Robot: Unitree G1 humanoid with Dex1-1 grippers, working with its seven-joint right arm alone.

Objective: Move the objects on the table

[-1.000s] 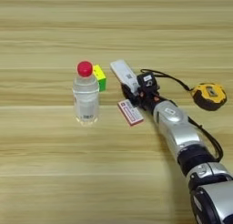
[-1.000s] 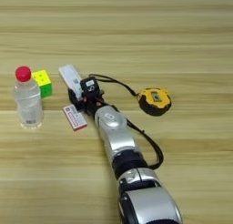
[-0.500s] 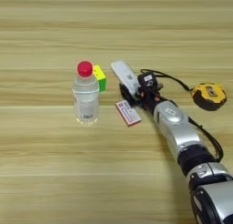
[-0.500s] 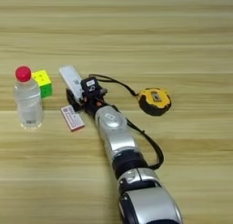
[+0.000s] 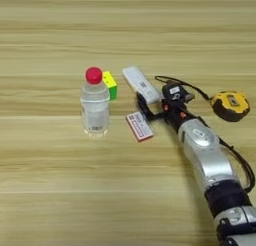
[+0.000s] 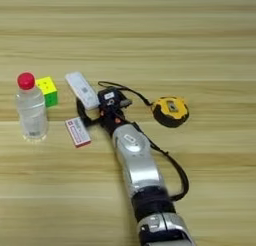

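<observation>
The gripper (image 5: 150, 106) sits at the near end of the white bar (image 5: 141, 84), its jaws wide open, with the pack (image 5: 139, 126) just beside; next it must lift cleanly off the counter (image 5: 50, 190).

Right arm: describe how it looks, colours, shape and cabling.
The right arm has a rounded, glossy silver forearm shell above a black ribbed wrist joint. A thin black cable loops along its side. The gripper is black with small white and red markings on its housing.
</observation>
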